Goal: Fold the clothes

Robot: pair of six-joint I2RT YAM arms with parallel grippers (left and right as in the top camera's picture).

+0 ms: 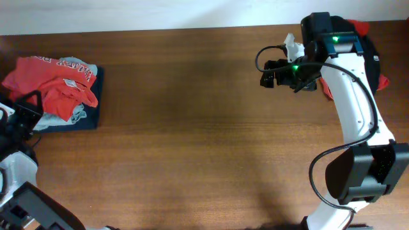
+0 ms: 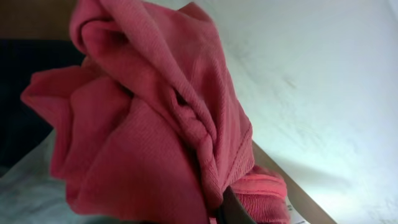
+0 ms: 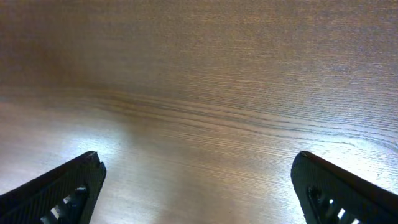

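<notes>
The left gripper (image 1: 30,105) sits at the 9 o'clock edge of the surface (image 1: 192,128), narrowed onto a bunched fold of the orange-red T-shirt (image 1: 57,80). In the left wrist view, the red knit gathers into a tight pleat right at the one dark finger that shows. The right gripper (image 3: 199,186) hangs at about 1 o'clock with its jaws spread wide over bare wood, holding nothing.

The T-shirt lies crumpled on top of a small stack at 9 to 10 o'clock, with white lettering showing on its far side. A pale grey-green garment (image 1: 75,116) peeks out below it, and a navy garment (image 1: 89,115) lies flat underneath. More red cloth (image 1: 361,29) shows at 2 o'clock, mostly hidden behind the right arm.

The shirt looks light, limp and fairly grippy, a ribbed or piqué knit that will drape and crease rather than hold a shape. A pinch on a thick wad is likely to lift the whole bundle, and may drag the layers below with it. A hem, shoulder seam or sleeve edge would be a better hold, because the double thickness there gives the jaws something firm and lets the cloth hang open. Which edge is pinched now cannot be told.
</notes>
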